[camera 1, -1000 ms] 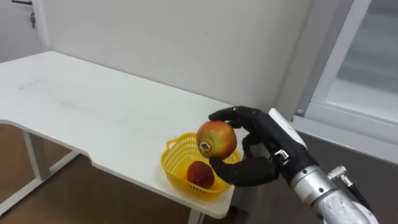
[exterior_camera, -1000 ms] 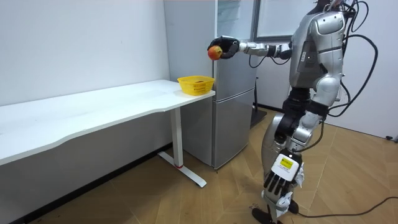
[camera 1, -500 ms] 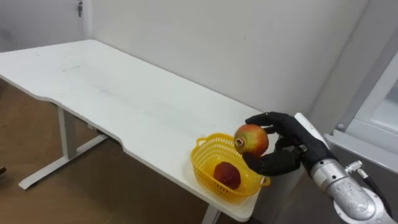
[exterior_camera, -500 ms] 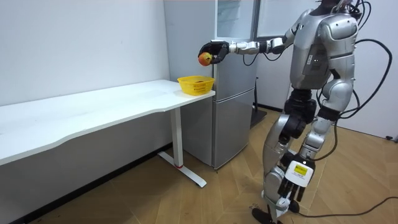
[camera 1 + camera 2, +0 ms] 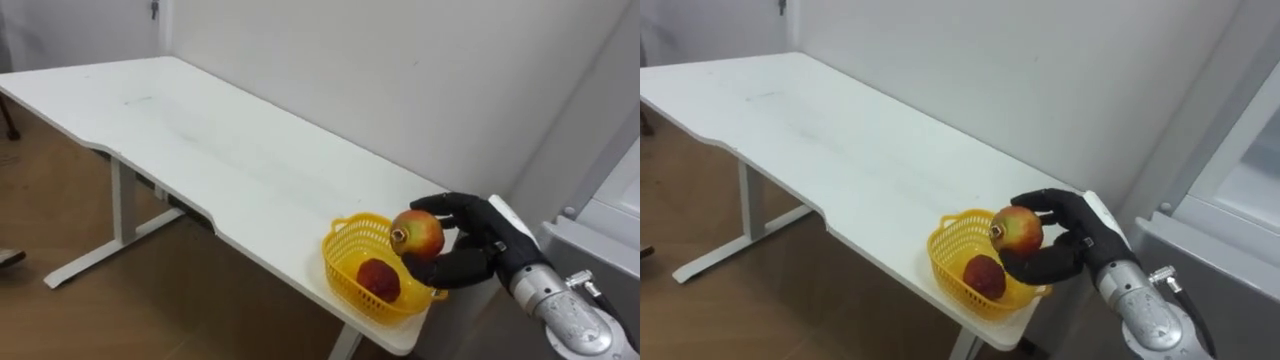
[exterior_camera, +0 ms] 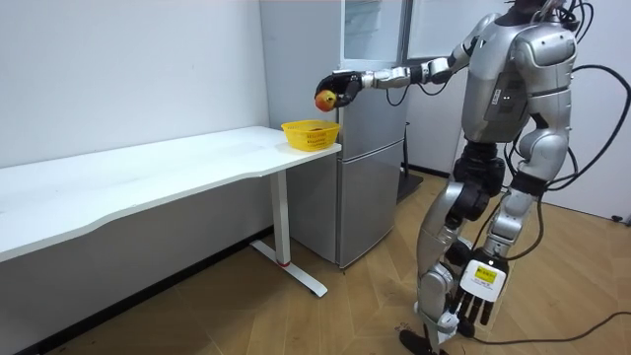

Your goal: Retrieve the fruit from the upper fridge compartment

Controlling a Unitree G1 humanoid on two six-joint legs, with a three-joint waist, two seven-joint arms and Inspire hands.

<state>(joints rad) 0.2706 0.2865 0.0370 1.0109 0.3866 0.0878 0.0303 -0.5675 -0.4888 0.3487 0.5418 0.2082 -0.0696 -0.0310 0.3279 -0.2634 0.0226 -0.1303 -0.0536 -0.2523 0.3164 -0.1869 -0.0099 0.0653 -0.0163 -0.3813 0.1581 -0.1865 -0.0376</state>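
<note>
Fruit [image 5: 417, 234], round, firm and probably slick-skinned, sits lower right over the basket [image 5: 345, 272] on the bench [image 5: 200, 140], right hand [image 5: 478, 250] curled snugly round its sides.

The right hand [image 5: 478, 246] has lowered the fruit [image 5: 417, 233] toward the basket [image 5: 345, 281].

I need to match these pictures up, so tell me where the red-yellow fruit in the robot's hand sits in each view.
Left eye view: fruit right of centre, lower half, in the right hand, just above the yellow basket.
Right eye view: fruit slightly right of centre, lower half, over the basket.
Room view: fruit upper middle, above the basket at the table end.
Shared landmark: the yellow basket.
</note>
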